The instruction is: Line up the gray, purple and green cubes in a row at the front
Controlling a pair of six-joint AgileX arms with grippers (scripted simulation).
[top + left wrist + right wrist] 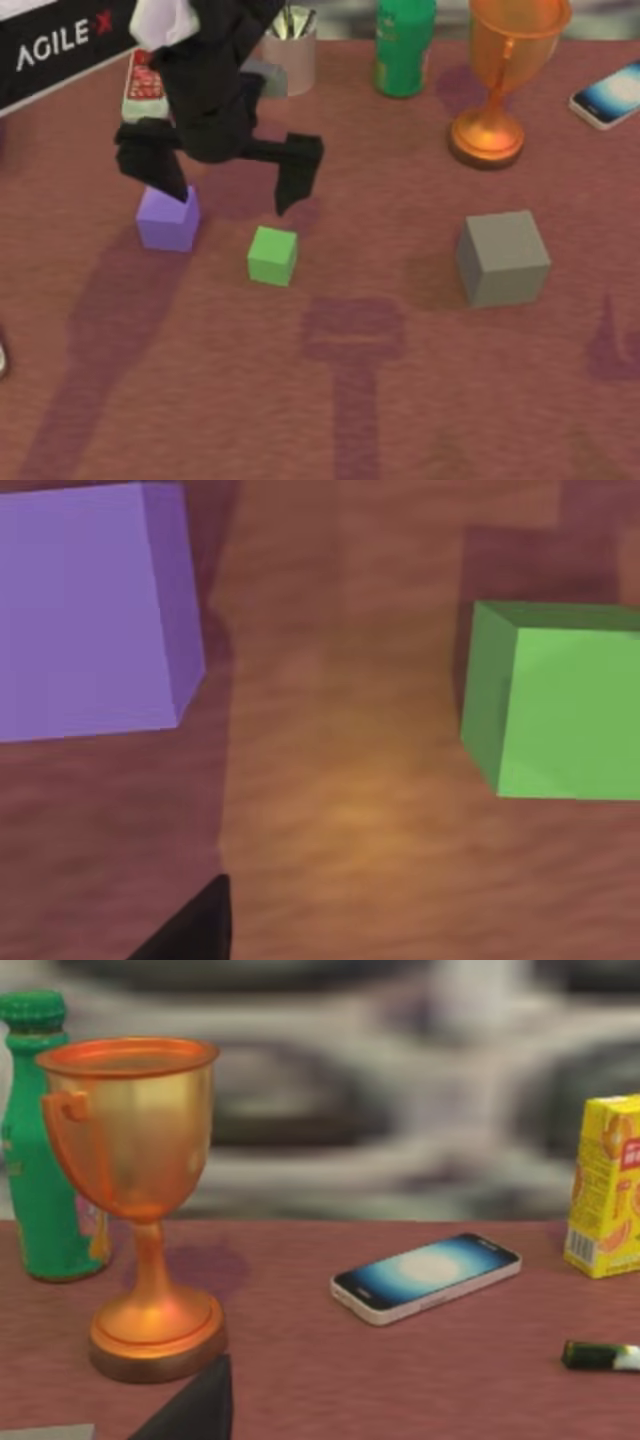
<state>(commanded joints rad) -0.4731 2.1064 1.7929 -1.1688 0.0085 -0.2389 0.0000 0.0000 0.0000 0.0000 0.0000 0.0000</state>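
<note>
The left gripper (232, 180) is hovering spread wide near the bench's left edge, one finger over the matte lavender cube (167, 219), the small green cube (272, 255) beside it, seemingly lining up a grasp; the big dull gray cube (503, 257) is sitting toward the right edge

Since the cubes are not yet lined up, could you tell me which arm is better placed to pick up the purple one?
Left. The left gripper hangs open above and behind the gap between the purple and green cubes, one of its fingers at the purple cube's top. The right gripper is not seen over the table.
</note>
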